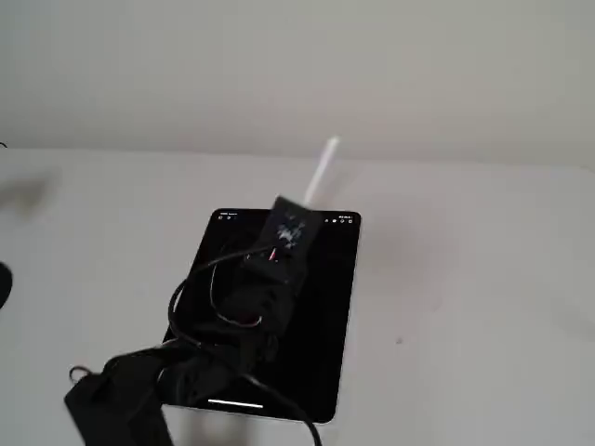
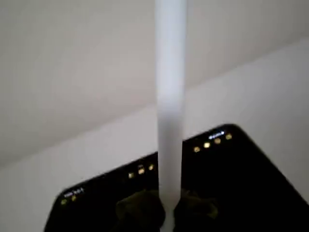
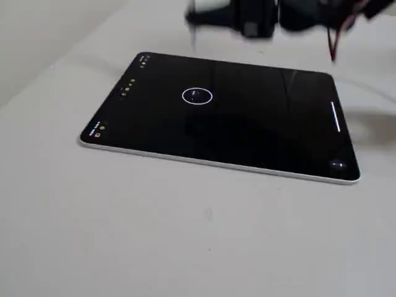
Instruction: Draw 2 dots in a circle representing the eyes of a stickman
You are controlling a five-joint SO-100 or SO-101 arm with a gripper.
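Observation:
A black tablet (image 3: 266,142) lies flat on the white table. Left of centre on its screen is the circle (image 3: 197,102), a thin white ring. Faint white specks, the dots (image 3: 195,93), show inside it, too small to count. My gripper (image 2: 166,215) is shut on a white stylus (image 2: 170,96), whose shaft runs up the middle of the wrist view past the tablet's icon edge (image 2: 140,170). In a fixed view the gripper (image 1: 290,230) hovers over the tablet's far end (image 1: 335,279), and the stylus (image 1: 319,174) points away, off the glass. The blurred arm (image 3: 266,15) crosses above.
Black cables (image 1: 200,297) loop from the arm over the tablet's near half. Small icons (image 3: 127,86) line the screen's short edge, and a white bar (image 3: 336,117) sits at the other end. Bare white table (image 3: 185,235) surrounds the tablet, and a pale wall (image 1: 297,65) stands behind.

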